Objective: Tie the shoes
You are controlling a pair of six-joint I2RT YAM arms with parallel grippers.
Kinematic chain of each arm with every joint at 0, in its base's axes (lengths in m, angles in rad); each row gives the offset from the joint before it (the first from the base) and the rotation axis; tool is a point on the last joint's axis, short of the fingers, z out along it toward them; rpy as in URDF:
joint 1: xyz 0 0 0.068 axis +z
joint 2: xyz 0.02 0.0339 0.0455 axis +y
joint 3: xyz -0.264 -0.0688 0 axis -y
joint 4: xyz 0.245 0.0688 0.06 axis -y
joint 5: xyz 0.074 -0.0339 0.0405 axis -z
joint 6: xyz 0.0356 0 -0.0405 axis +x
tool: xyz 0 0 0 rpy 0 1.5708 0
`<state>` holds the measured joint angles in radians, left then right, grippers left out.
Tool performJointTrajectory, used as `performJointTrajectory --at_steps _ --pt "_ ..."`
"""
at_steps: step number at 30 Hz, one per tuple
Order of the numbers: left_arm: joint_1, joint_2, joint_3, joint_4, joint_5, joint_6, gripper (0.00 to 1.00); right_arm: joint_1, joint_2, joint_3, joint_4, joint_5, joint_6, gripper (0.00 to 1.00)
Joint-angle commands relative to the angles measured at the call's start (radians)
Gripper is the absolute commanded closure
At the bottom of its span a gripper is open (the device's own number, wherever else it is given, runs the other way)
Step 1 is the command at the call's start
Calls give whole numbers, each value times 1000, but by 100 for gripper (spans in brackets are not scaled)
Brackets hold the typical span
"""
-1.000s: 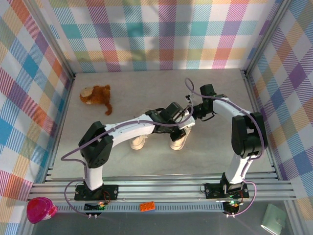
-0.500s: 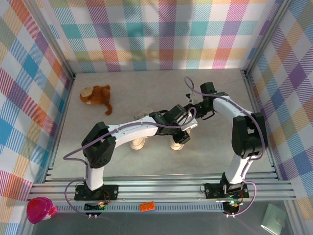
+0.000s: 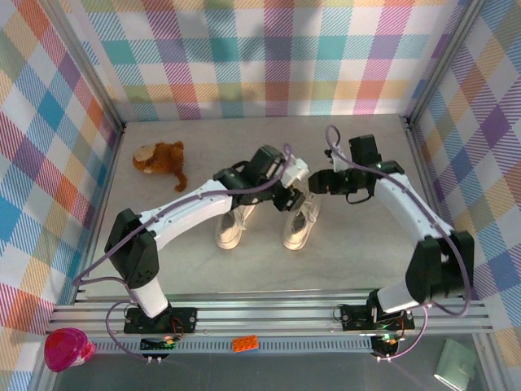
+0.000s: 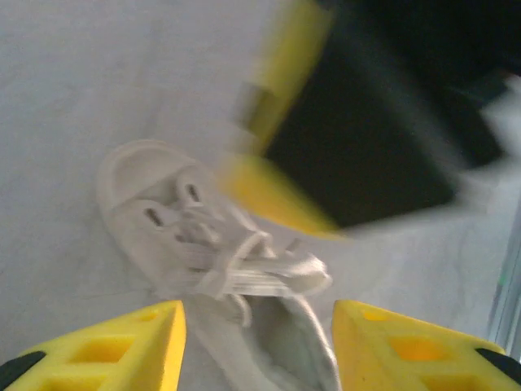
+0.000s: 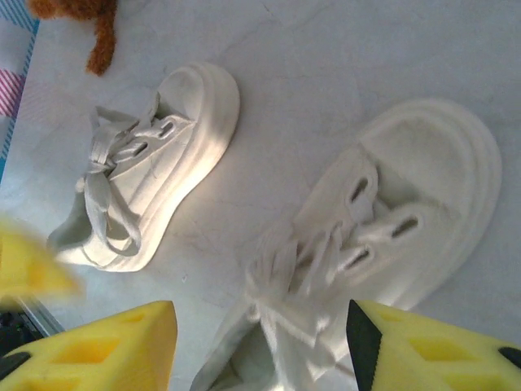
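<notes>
Left gripper [image 4: 259, 346]: jaws apart, nothing clamped between the pads. Right gripper [image 5: 262, 346]: jaws likewise apart and empty. Both hover just above the right-side shoe [image 3: 299, 226], very near each other, the right gripper appearing as a blurred shape in the left wrist view.

The shoes stand side by side on the table [image 3: 358, 244], toes away from the arm bases. The laces [image 5: 293, 285] of the right-side shoe lie bunched in a knot or bow over the tongue, directly below both grippers. The left-side shoe [image 3: 230, 228] lies just beside it, laces gathered near its opening; whether they are tied cannot be determined. A plush toy [image 3: 161, 159] lies well apart, toward the far left.

Probable hazards:
- Collision between grippers, caused by their close spacing over one shoe.
- Loosening of the bunched laces, if a finger snags a loop on withdrawal.
- Shoe displacement: the shoe is unrestrained and would likely slide or tip under a sideways pull.
</notes>
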<state>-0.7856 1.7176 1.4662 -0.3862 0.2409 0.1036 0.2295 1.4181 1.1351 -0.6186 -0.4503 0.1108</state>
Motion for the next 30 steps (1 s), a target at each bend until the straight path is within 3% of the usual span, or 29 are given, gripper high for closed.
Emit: performJointTrajectory --at_steps 1,6,14,24,30 --pt "103 14 -18 90 122 -168 51 5 -90 -137 2 20 82 41" --pt "157 161 90 61 242 -203 54 5 -193 -308 105 -28 150 44" --pt "154 371 243 2 392 -261 56 7 -144 -364 204 -44 162 42" --pt "149 456 270 12 498 -303 56 16 19 -329 279 -50 113 43" --pt "149 454 266 12 525 -313 59 25 68 -322 289 -48 90 56"
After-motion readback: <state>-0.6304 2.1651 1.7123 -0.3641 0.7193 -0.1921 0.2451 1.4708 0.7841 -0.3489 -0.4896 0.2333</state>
